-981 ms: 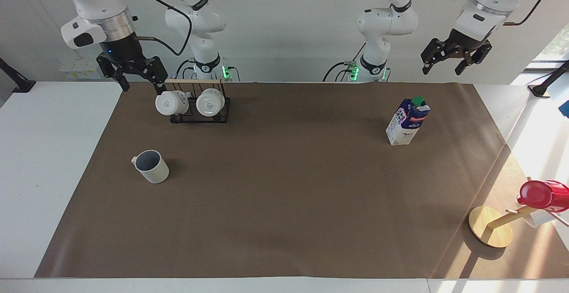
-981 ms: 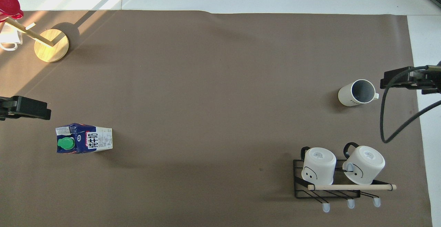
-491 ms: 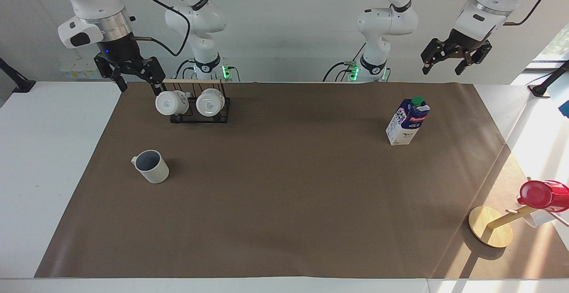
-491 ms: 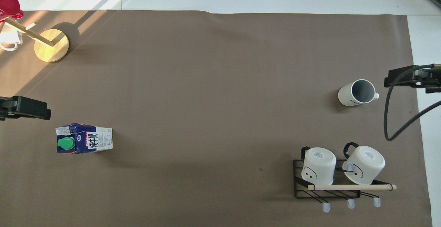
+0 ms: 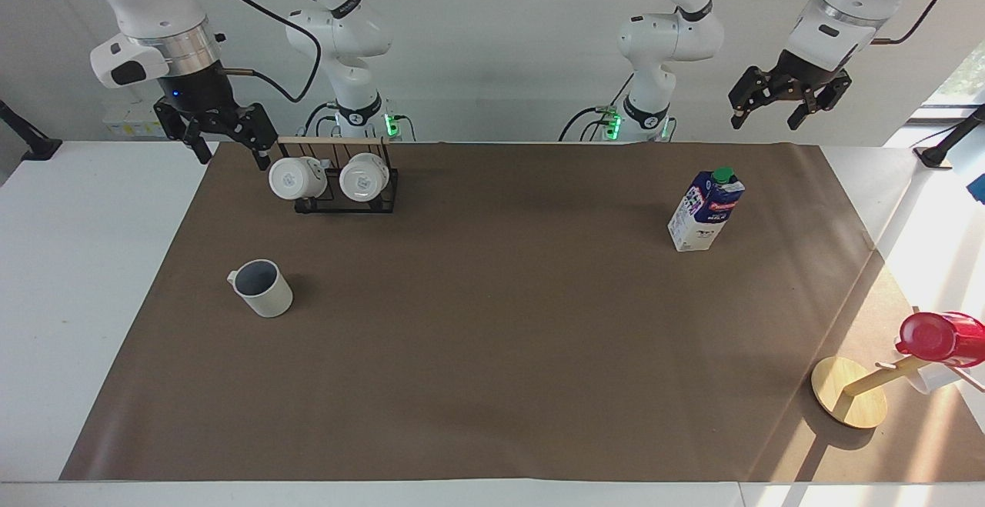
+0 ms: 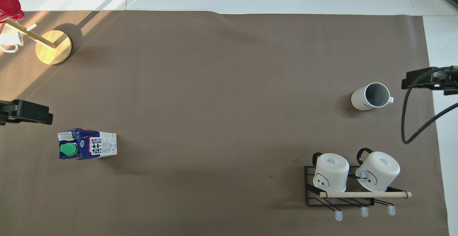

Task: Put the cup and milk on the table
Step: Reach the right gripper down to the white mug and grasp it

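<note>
The cup (image 5: 263, 288) (image 6: 372, 97), a light grey mug with a dark inside, stands upright on the table's brown sheet (image 5: 492, 338) toward the right arm's end. The milk (image 5: 706, 211) (image 6: 87, 143), a blue and white carton with a green cap, stands upright toward the left arm's end. My right gripper (image 5: 231, 155) hangs open and empty in the air over the sheet's edge, well apart from the cup. High above the left arm's end, my left gripper (image 5: 766, 121) is open, holds nothing and is clear of the milk.
A black wire rack (image 5: 345, 184) (image 6: 340, 193) with two white mugs on it stands close to the robots, well below the right gripper. A wooden stand (image 5: 850, 391) carrying a red cup (image 5: 943, 336) sits at the left arm's end, farther from the robots.
The right gripper has drifted outward toward the right arm's end of the table, away from the cup. The left arm, cup and milk have not moved.
</note>
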`<state>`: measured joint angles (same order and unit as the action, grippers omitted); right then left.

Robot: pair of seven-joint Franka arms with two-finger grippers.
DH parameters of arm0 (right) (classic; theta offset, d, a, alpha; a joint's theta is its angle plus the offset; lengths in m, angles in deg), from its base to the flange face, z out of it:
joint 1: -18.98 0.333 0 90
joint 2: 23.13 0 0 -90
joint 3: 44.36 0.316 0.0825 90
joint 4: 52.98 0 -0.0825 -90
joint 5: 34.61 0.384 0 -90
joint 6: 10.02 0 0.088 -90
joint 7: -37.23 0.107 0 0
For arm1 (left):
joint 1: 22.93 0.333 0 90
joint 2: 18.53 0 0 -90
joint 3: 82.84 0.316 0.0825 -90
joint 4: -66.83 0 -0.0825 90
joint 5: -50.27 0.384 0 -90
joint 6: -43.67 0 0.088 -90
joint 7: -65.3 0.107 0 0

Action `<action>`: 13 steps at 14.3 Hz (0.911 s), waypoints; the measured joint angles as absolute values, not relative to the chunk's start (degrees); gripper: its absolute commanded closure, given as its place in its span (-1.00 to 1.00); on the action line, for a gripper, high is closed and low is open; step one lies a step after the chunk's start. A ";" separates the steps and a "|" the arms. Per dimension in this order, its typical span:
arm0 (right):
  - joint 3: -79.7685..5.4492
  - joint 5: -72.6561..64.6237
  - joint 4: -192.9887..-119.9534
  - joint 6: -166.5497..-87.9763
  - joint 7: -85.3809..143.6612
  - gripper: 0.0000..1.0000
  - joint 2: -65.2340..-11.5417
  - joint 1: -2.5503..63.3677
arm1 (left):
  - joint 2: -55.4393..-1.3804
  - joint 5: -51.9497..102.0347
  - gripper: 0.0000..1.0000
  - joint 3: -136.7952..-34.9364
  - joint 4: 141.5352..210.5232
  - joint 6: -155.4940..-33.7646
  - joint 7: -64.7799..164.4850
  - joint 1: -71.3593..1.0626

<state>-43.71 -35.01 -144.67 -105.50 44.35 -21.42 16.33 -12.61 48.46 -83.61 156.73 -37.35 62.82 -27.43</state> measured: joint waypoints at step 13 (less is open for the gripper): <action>-43.48 -35.01 -157.67 -124.59 44.19 -1.00 -28.50 16.50 | -12.61 48.46 -1.00 -83.61 156.73 -37.35 62.82 -27.43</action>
<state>-43.48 -35.01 -157.67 -124.59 44.19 -28.50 16.50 -12.61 48.46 -83.61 156.73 -37.35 62.82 -27.43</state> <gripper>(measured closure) 0.000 0.000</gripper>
